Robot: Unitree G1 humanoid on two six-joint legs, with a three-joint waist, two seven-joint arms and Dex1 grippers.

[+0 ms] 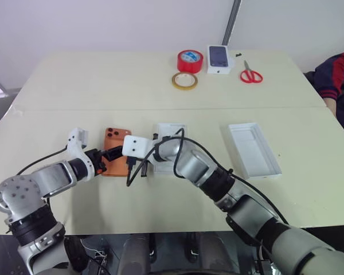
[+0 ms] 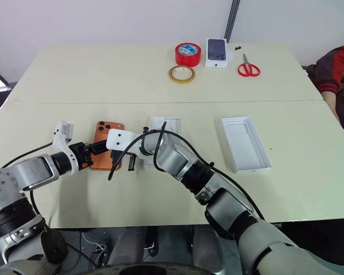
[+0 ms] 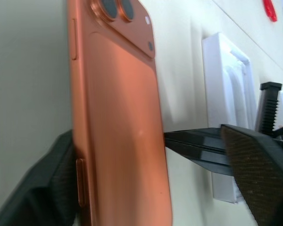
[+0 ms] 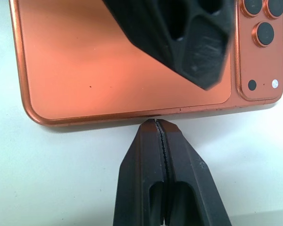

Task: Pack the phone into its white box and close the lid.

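The orange phone (image 1: 116,150) lies camera side up on the table, left of centre. My left gripper (image 1: 113,155) reaches in from the left, open, with one finger on each side of the phone (image 3: 118,122); the far finger (image 3: 259,174) stands apart from the phone's edge. My right gripper (image 4: 156,123) is shut and empty, its tips against the phone's long right edge (image 4: 132,61). The white box (image 1: 172,129) lies just right of the phone, largely hidden behind my right arm. The white lid (image 1: 253,150) lies open side up further right.
At the table's back stand a red tape roll (image 1: 190,60), a yellow tape ring (image 1: 184,81), a small white carton with a phone picture (image 1: 219,59) and red scissors (image 1: 250,74). A seated person's sleeve (image 1: 337,77) shows at the right edge.
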